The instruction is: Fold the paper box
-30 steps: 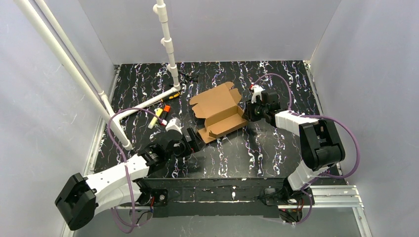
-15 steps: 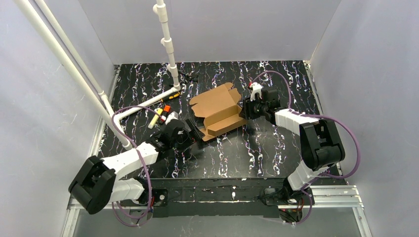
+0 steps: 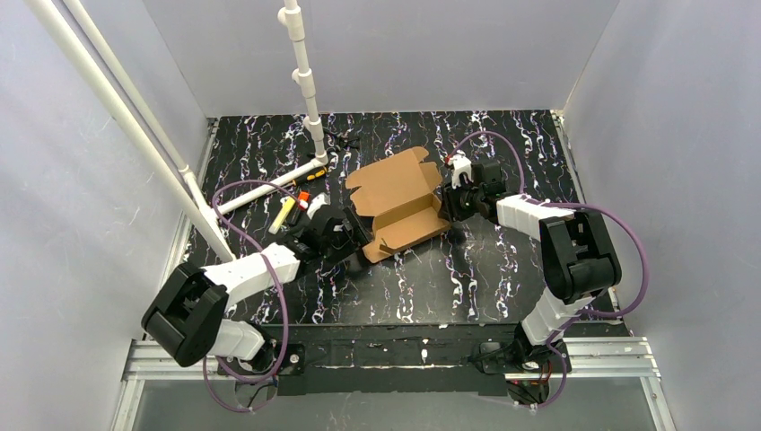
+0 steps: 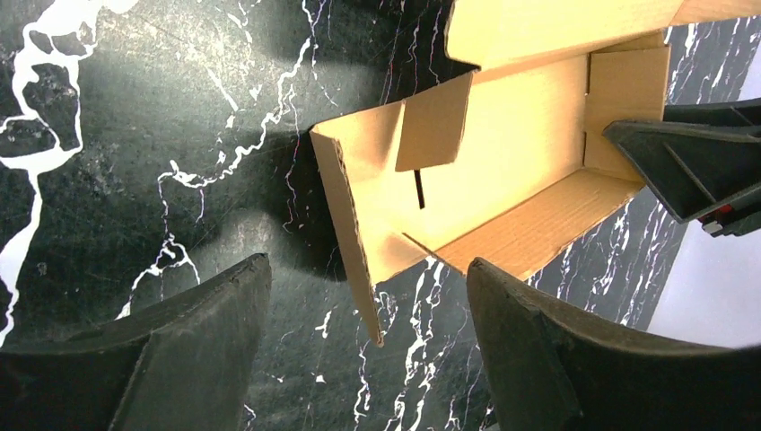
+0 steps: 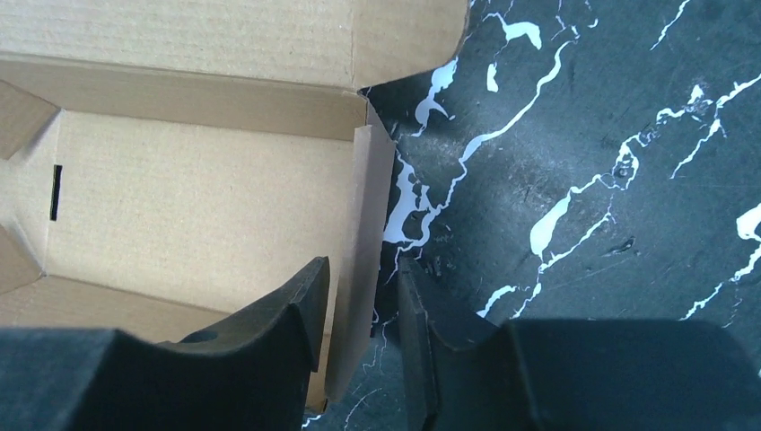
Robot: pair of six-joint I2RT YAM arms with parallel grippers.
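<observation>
The paper box (image 3: 395, 193) is brown cardboard, half formed, with raised side walls and its lid flap lying open towards the back. My left gripper (image 3: 357, 241) is open at the box's near-left end. In the left wrist view the upright end wall of the box (image 4: 354, 233) stands between the wide-apart jaws of that gripper (image 4: 368, 265), touching neither. My right gripper (image 3: 446, 202) is at the box's right end. In the right wrist view its narrowly parted jaws (image 5: 363, 265) straddle the right end wall of the box (image 5: 368, 224), with a thin gap on the outer side.
A yellow marker (image 3: 285, 214) and an orange-and-black marker (image 3: 303, 197) lie left of the box. A white pipe frame (image 3: 310, 90) stands at the back left, its foot (image 3: 269, 184) on the table. The right gripper's fingers show in the left wrist view (image 4: 700, 171).
My left arm has swung forward and right, bringing its open gripper up to the box's near-left end. My right gripper has stayed over the box's right end wall.
</observation>
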